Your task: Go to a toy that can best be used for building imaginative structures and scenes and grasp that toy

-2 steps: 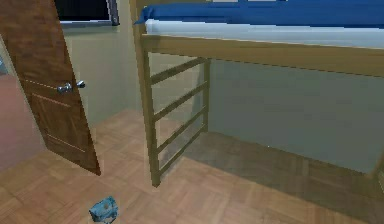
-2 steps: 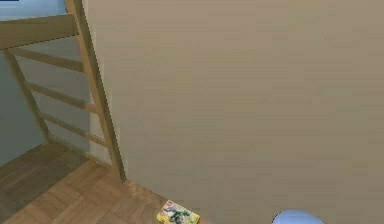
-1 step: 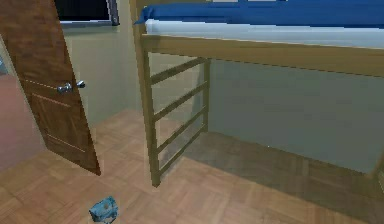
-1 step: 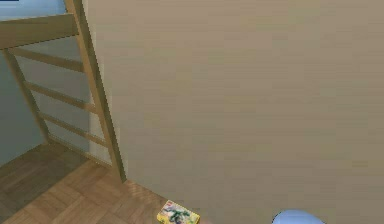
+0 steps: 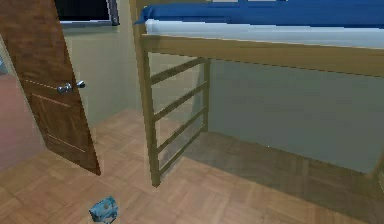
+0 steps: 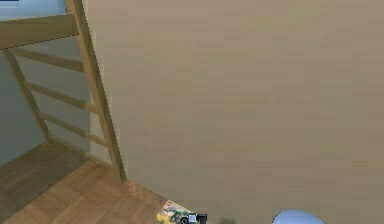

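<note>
A small flat thing in yellow, red and green (image 6: 175,211) lies on the wooden floor at the foot of the beige wall, at the arm side view's bottom edge. A dark bit (image 6: 198,218) sits right beside it. In the forward view a small blue-grey lump (image 5: 104,210) lies on the floor near the bottom edge, in front of the bed's ladder. I cannot tell what either thing is.
A wooden loft bed (image 5: 260,50) with a blue mattress and a slatted ladder (image 5: 178,110) fills the forward view's right; its ladder (image 6: 70,100) shows again at the arm side view's left. A brown door (image 5: 50,80) stands ajar at left. A pale round thing (image 6: 296,217) pokes up at the bottom edge.
</note>
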Robot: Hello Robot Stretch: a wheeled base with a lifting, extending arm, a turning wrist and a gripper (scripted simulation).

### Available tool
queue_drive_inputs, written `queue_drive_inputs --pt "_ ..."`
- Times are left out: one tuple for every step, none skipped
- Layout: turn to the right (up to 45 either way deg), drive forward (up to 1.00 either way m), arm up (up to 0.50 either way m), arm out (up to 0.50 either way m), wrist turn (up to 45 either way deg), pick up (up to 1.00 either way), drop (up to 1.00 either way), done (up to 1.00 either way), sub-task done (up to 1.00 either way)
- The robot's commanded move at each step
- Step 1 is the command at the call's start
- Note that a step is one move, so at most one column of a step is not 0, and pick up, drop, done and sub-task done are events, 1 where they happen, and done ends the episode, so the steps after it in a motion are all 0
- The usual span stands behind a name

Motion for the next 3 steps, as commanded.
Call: queue_drive_inputs --pt "0.0 0.0 0.0 0.0 45.0 0.0 0.0 0.0 0.0" --pt "0.0 0.0 0.0 0.0 45.0 0.0 0.0 0.0 0.0" --pt "0.0 0.0 0.0 0.0 45.0 0.0 0.0 0.0 0.0"
